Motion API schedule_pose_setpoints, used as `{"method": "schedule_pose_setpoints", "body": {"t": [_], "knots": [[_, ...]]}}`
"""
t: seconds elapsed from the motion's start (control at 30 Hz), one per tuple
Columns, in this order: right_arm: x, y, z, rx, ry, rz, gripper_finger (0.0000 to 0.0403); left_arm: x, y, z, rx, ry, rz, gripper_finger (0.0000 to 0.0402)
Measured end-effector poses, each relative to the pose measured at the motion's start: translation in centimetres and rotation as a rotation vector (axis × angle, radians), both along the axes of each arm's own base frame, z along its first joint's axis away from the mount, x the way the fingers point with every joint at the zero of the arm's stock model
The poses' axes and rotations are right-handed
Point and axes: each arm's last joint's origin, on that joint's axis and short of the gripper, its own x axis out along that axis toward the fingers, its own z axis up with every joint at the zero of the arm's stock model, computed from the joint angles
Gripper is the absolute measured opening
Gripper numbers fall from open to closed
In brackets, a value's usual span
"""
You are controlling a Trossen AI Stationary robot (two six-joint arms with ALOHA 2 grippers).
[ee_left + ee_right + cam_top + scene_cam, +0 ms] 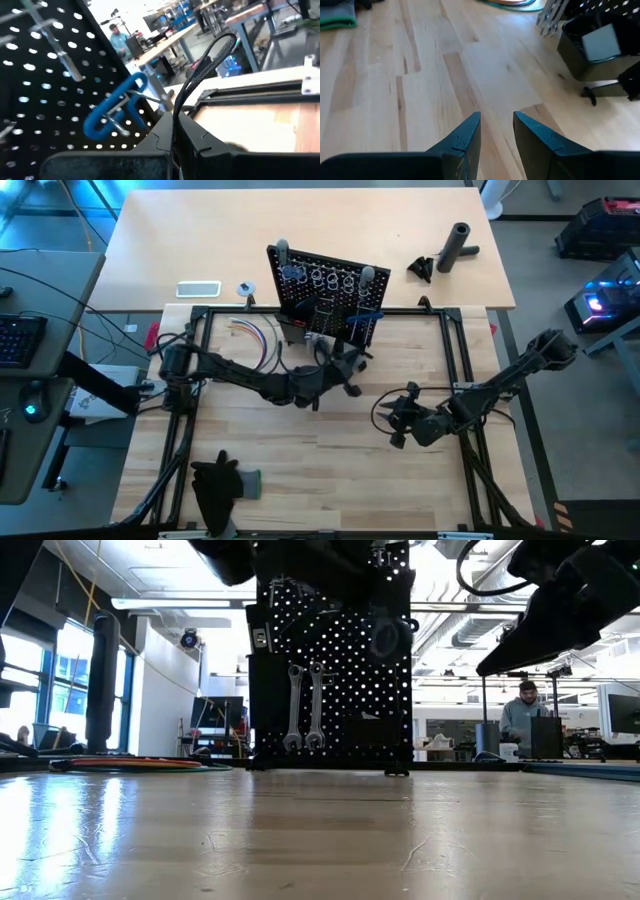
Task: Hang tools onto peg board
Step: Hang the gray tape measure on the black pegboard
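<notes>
peg board (325, 285): black, perforated, stood upright near the table's far edge | wrenches (304, 705): two, silver, hung side by side on it | blue-handled tool (112, 107): hung on it

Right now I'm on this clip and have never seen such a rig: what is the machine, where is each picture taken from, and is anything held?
Two dark robot arms work at a wooden table. One picture looks straight down, one looks level across the tabletop, and one comes from each wrist. The left gripper is shut, up close against the black peg board, beside a blue-handled tool already hanging there; a black cord loop shows between its fingers. The right gripper hovers over bare wood, fingers apart, empty. Two silver wrenches hang on the board. On the table lie a bundle of coloured wires and a black cloth.
</notes>
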Motion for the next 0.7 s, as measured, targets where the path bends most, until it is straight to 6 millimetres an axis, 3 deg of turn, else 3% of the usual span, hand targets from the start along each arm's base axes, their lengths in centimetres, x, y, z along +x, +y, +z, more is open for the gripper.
{"method": "schedule_pose_setpoints", "body": {"t": [0.7], "knots": [[-0.14,-0.04,-0.19,-0.016,0.035,0.023,0.011,-0.17,0.39,-0.2,-0.055,-0.015,0.043,0.0]]}}
